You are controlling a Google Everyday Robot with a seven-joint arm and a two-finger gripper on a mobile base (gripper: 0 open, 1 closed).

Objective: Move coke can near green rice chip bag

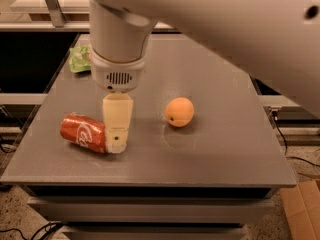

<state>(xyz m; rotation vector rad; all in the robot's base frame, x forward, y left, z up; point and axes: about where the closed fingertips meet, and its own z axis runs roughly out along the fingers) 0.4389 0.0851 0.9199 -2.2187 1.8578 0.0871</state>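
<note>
The coke can (pixel 82 132) is red with white script and lies on its side at the front left of the grey table (pixel 225 149). My gripper (pixel 116 144) hangs down from the white arm and covers the can's right end, low over the table. The green rice chip bag (pixel 79 59) lies at the back left; only its left edge shows, the rest is hidden behind the arm's wrist.
A round orange fruit (pixel 179 112) sits near the table's middle, to the right of the gripper. The white arm fills the top right of the view. A cardboard box (pixel 302 209) stands on the floor at the lower right.
</note>
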